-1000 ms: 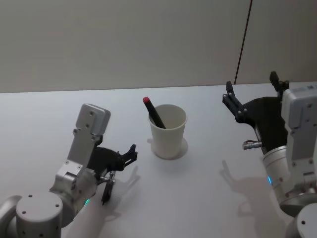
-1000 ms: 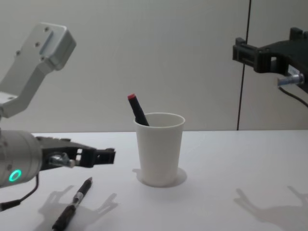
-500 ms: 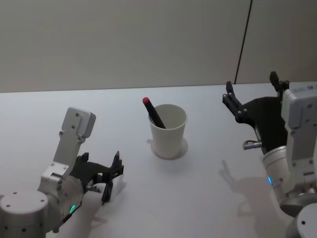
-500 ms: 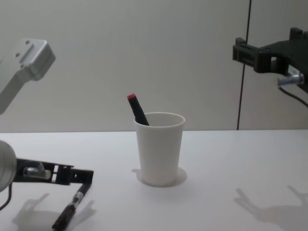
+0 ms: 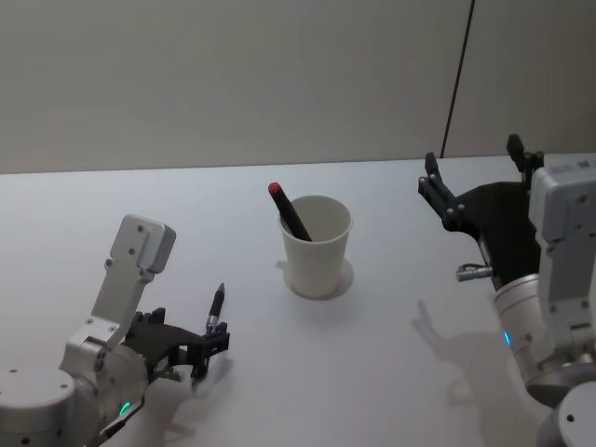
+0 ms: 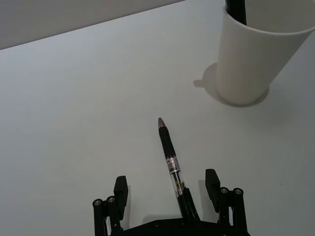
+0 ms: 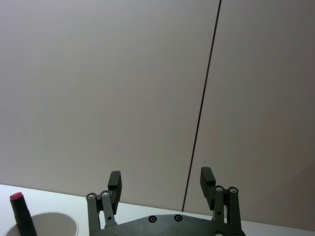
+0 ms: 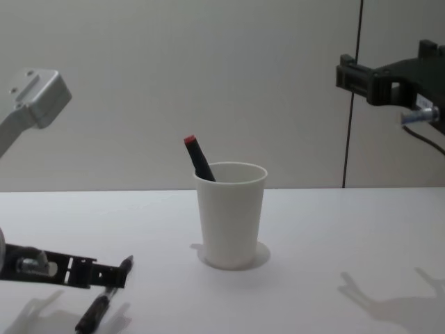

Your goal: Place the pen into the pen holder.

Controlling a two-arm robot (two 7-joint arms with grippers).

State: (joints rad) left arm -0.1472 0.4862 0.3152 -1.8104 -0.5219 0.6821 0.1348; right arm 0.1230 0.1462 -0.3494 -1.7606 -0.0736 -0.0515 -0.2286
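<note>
So the tabletop (image 5: 372,372) was just a plain white, matte surface running back to a pale wall, nothing fancy. Standing upright on it around the middle was the pen holder (image 5: 317,259), a white paper cup with a rolled rim, wider at the top than at the base. Well off to the robot's left and nearer the robot, a dark pen (image 5: 216,305) with a clear section lay flat on the surface, tip aimed roughly toward the back, apart from the cup.
</note>
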